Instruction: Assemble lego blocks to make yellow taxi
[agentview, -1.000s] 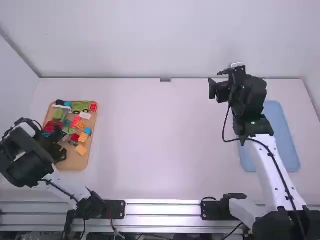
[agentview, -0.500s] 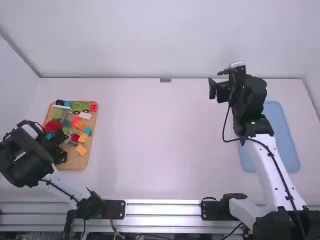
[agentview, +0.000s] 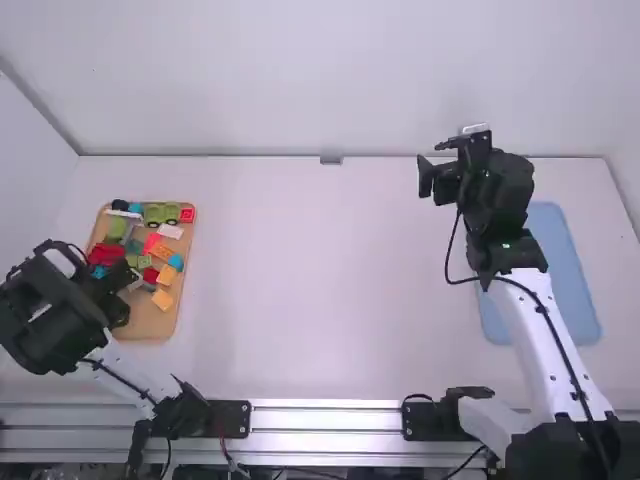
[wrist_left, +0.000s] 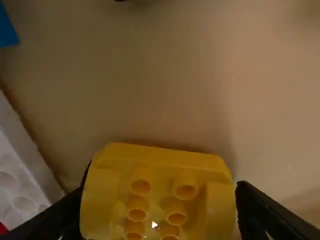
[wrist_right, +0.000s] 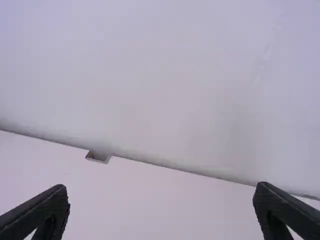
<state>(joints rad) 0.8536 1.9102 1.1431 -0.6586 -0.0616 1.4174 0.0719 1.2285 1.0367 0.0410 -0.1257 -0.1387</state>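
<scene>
One yellow block (wrist_left: 158, 200), studded top showing

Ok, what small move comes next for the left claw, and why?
Probably a short lift straight up: the left claw appears to have the yellow block between its fingers, one at each side, and a white block lies close by, so sliding sideways might bump it.
</scene>
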